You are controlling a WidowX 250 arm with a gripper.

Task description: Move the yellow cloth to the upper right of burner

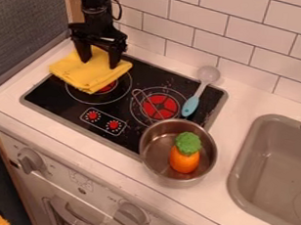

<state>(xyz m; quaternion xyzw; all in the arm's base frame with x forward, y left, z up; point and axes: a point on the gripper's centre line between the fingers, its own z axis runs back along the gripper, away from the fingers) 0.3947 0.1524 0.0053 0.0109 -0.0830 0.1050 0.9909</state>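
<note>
yellow cloth [87,78]: folded in layers, lying over the upper left corner of the black cooktop [54,99], one side reaching past its edge onto the counter [126,169]. it covers part of the left burner [107,87].

gripper [99,64]: pointing down at the cloth's upper part, by the cooktop's upper left corner. jaws parted wide, yellow fabric showing between them; no pinch to be seen.

handling, as judged: light, limp, nothing to break. little slip expected, but the layers may slide apart or unfold if only the top one is caught. best hold likely a thick bunch near the middle, pinched through all folds; a corner hold would leave the rest trailing. next step: close on the fabric, lift it clear, carry it toward the cooktop's upper right. a low carry could drag the whisk [140,97], lying across the cooktop's right burner [171,105], or the spoon [190,106], blue-handled, slanting over the cooktop's upper right edge, close to the likely goal.

containers: metal pot [174,182] at the cooktop's lower right edge, holding a toy vegetable [184,162], orange below, green on top; one piece or two, the observer cannot tell. sink [276,168]: to the cooktop's right.
</note>
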